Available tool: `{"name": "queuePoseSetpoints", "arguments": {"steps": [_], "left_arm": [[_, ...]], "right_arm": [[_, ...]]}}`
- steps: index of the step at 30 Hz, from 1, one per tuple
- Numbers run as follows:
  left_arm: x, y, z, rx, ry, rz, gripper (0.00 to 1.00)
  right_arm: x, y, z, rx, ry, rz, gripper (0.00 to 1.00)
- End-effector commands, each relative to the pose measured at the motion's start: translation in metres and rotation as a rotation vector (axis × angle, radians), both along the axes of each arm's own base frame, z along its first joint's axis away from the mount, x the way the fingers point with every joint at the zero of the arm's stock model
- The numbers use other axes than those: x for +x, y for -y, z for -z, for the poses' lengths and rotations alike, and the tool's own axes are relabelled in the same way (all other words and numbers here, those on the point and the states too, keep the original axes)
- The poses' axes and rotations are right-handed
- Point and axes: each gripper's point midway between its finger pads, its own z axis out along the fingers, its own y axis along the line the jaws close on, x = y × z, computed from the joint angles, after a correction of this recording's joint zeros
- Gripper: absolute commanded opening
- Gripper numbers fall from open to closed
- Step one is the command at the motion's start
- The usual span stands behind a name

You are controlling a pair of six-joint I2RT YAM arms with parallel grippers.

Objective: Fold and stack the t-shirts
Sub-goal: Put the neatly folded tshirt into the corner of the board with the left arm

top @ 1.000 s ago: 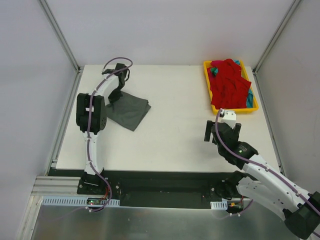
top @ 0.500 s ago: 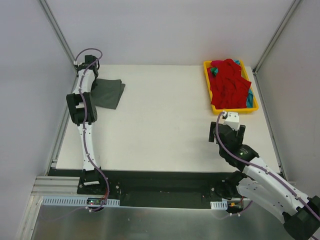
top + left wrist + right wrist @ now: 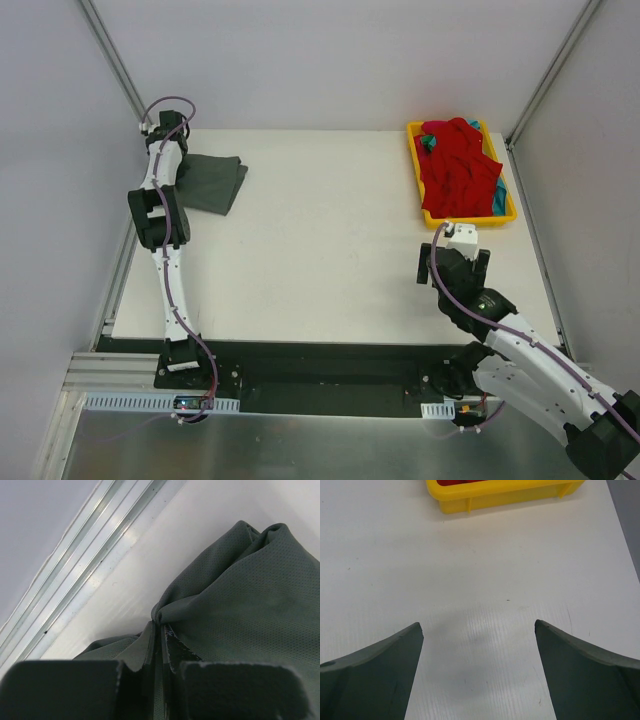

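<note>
The dark charcoal grey t-shirt [image 3: 212, 182] lies folded at the far left corner of the table. My left gripper [image 3: 168, 140] is at its far left edge, shut on a pinch of the grey cloth [image 3: 225, 610], with its jaws pressed together over the fold [image 3: 161, 630]. The bright red t-shirt [image 3: 458, 165] lies bunched in the yellow tray [image 3: 421, 208] at the far right, with bits of a teal t-shirt [image 3: 499, 200] showing beside it. My right gripper [image 3: 447, 262] is open and empty above bare table [image 3: 479, 630], just in front of the tray [image 3: 495, 495].
An aluminium frame rail [image 3: 85, 565] runs along the table's left edge, close beside my left gripper. Grey walls enclose the table on the left, far and right sides. The tray stands at the far right corner.
My left gripper has dragged the grey t-shirt from the left-middle of the table to the far left corner. The right arm has barely moved.
</note>
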Motion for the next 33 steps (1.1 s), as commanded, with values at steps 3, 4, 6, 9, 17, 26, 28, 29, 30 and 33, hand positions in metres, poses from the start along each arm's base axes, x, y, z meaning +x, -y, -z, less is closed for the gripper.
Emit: {"name": "queuePoseSetpoints", "arguments": {"steps": [3,4,6,9,17,26,28,29,30,33], "left_arm": [[0.002,-0.008,-0.048,0.022,0.079,-0.010,0.00],[0.002,-0.009,-0.051,0.031,0.078,0.001,0.01],[-0.003,-0.016,-0.063,0.076,0.072,-0.010,0.02],[-0.011,-0.024,-0.076,0.133,0.055,-0.014,0.24],[-0.042,-0.016,-0.137,0.136,0.112,-0.025,0.99],[-0.128,0.116,-0.229,-0.203,0.361,0.075,0.99],[-0.161,0.156,-0.232,-0.191,0.387,0.125,0.99],[-0.175,0.172,-0.230,-0.181,0.417,0.161,0.99],[-0.190,0.193,-0.229,-0.201,0.436,0.228,0.99],[-0.232,0.229,-0.197,-0.280,0.457,0.329,0.99]], "right_arm": [[0.002,-0.004,-0.012,0.062,0.038,0.005,0.96],[0.001,-0.004,-0.014,0.070,0.040,0.000,0.96],[-0.001,-0.005,-0.017,0.086,0.044,-0.008,0.96],[-0.003,-0.007,-0.021,0.114,0.059,-0.022,0.96],[-0.008,-0.014,-0.036,0.161,0.065,-0.068,0.96],[-0.008,-0.011,-0.038,0.166,0.061,-0.034,0.96],[-0.009,-0.011,-0.037,0.147,0.052,-0.049,0.96],[-0.009,-0.010,-0.037,0.144,0.055,-0.047,0.96],[-0.009,-0.009,-0.036,0.144,0.057,-0.044,0.96],[-0.008,-0.013,-0.032,0.154,0.078,-0.071,0.96]]}}
